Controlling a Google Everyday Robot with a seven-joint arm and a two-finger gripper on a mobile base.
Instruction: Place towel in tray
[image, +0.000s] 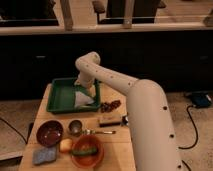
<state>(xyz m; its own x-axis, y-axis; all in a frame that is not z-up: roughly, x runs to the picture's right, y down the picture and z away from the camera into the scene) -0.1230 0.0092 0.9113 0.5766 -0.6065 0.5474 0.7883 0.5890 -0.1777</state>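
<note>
We see the gripper (86, 89) low over the tray's (59, 95) right side, at the towel (83, 98) lying inside; its fingers are open. Bowls (49, 133) sit nearer on the counter (111, 150).

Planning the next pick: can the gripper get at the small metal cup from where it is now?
Probably yes. The gripper sits over the green tray by the towel; the metal cup stands just in front, nothing above it.
</note>
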